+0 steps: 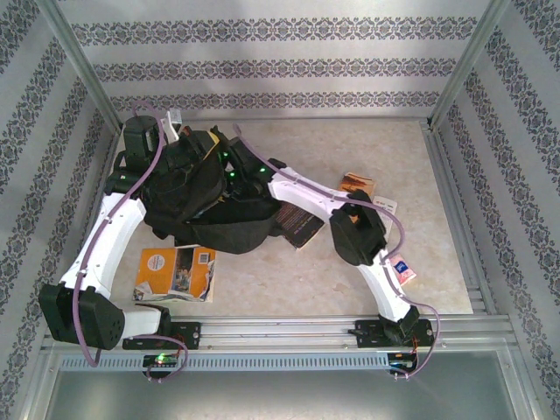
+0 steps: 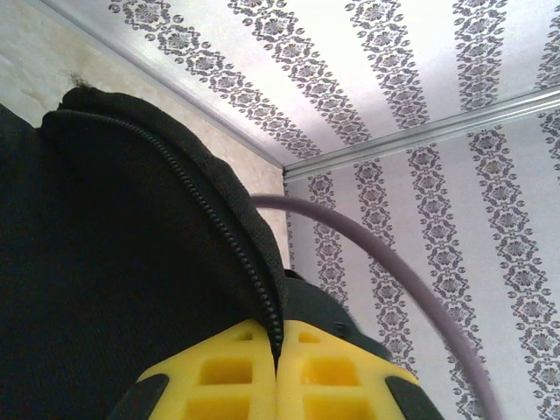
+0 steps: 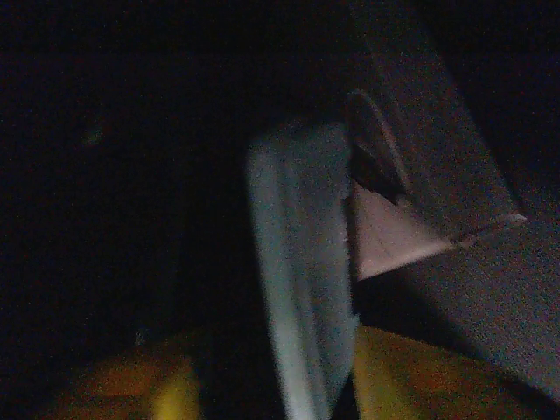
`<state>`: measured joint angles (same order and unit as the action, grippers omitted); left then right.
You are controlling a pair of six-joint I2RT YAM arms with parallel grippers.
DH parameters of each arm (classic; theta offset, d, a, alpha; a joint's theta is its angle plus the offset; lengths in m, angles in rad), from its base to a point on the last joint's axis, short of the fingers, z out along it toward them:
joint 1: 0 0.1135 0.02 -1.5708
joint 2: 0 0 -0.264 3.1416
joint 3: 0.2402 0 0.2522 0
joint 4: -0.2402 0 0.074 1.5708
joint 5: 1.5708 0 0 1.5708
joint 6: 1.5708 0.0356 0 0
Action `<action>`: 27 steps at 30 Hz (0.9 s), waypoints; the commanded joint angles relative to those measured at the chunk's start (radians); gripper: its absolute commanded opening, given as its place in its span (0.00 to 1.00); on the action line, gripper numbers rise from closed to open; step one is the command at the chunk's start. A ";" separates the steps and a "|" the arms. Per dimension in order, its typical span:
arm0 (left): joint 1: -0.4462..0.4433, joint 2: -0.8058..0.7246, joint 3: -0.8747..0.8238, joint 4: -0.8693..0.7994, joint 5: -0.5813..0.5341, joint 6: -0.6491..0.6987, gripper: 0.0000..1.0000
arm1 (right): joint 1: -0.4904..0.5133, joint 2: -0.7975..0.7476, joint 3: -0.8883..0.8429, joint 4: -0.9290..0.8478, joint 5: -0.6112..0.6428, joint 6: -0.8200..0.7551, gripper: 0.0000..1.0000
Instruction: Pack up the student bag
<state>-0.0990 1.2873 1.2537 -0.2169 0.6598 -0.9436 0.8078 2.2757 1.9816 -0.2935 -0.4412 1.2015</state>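
The student bag (image 1: 203, 210): my left tool (image 2: 276, 372) is clamped on its zipper edge (image 2: 229, 245); my right tool (image 3: 289, 381) sits inside, grip unclear. I'd hold the mouth wide.

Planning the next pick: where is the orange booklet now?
In the top view the orange booklet lies at left, between the student bag and the left arm's base.

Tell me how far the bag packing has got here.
Done: the student bag is open, its zipper edge pinched by the left gripper. In hand: the right gripper is inside the dark bag, jaws apart around a pale flat item. Left: an orange booklet, a dark booklet, a brown book and a white card lie on the table.
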 commanded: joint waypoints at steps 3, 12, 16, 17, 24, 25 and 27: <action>-0.013 -0.016 0.058 0.096 0.031 -0.003 0.00 | 0.005 0.038 0.067 0.152 0.006 0.065 0.65; 0.012 -0.008 0.003 0.059 -0.043 0.076 0.00 | -0.012 -0.250 -0.184 0.038 0.044 -0.303 0.76; 0.016 0.024 -0.050 0.107 -0.042 0.061 0.00 | -0.040 -0.400 -0.355 -0.024 0.096 -0.416 0.76; 0.016 0.032 -0.060 0.112 -0.042 0.065 0.00 | -0.053 -0.436 -0.398 -0.045 0.106 -0.438 0.75; 0.003 0.085 -0.115 0.170 -0.026 0.092 0.00 | -0.206 -0.679 -0.654 -0.200 0.319 -0.527 0.74; -0.002 0.090 -0.123 0.177 -0.031 0.096 0.00 | -0.247 -0.695 -0.677 -0.222 0.350 -0.520 0.74; -0.018 0.105 -0.144 0.192 -0.034 0.106 0.00 | -0.343 -0.706 -0.709 -0.277 0.421 -0.514 0.74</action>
<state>-0.0978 1.3773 1.1332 -0.1143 0.6250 -0.8783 0.5621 1.5951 1.3182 -0.4477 -0.1852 0.7254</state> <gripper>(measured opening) 0.060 0.742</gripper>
